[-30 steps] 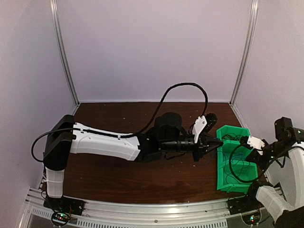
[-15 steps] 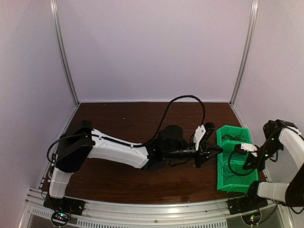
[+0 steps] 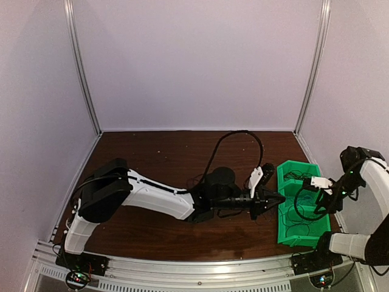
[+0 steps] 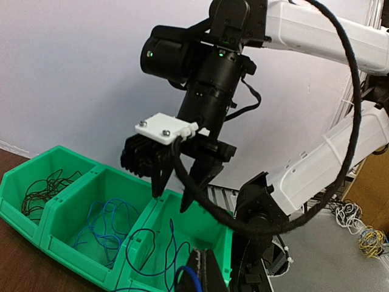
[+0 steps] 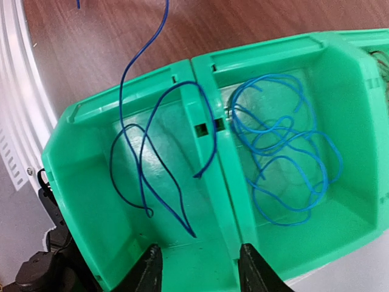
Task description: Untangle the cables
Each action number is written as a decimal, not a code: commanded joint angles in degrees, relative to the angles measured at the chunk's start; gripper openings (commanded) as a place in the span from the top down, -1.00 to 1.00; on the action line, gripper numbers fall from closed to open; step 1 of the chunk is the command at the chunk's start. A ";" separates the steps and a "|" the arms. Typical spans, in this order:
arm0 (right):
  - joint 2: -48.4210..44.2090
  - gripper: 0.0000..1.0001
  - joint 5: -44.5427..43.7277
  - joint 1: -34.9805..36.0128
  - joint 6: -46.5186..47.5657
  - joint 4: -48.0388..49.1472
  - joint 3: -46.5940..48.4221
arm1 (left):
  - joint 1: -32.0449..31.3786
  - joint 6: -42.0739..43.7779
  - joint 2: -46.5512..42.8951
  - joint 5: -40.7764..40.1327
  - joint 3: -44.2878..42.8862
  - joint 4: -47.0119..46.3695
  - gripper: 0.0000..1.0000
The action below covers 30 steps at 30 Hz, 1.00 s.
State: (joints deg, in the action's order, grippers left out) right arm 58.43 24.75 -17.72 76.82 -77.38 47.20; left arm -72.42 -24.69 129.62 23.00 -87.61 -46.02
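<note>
Several cables (image 5: 267, 131) lie sorted in a green bin (image 3: 285, 236) at four o'clock on the table (image 3: 152, 158): black ones (image 4: 39, 188) farthest, light blue ones (image 5: 285, 152) in the middle, and a dark blue cable (image 5: 141, 176) nearest. It trails out to the left gripper (image 4: 203, 271), which is pinched tight on it. The right gripper (image 5: 200, 267) hangs above, fingers apart, empty.

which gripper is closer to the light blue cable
Right. The right gripper hangs open over the divider beside the light blue cable; the left gripper is outside the bin, shut on a dark blue cable.
</note>
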 commanded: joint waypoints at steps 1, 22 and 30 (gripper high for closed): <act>-1.66 0.10 -0.35 0.18 -1.29 -1.44 4.18 | 0.01 -0.80 0.22 2.57 -1.34 -4.23 1.00; 14.17 -0.07 -13.17 -5.75 -38.99 29.93 5.34 | -0.87 1.21 -5.70 3.32 4.47 -2.86 1.00; 17.18 0.30 -13.63 -5.93 -38.93 30.74 1.13 | -0.88 2.54 -6.32 3.27 4.07 -0.81 1.00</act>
State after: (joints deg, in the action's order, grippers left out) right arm 75.35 12.40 -23.22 38.65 -47.94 50.04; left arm -73.08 -23.97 126.04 26.74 -82.87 -47.57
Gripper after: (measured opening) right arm 0.431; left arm 0.007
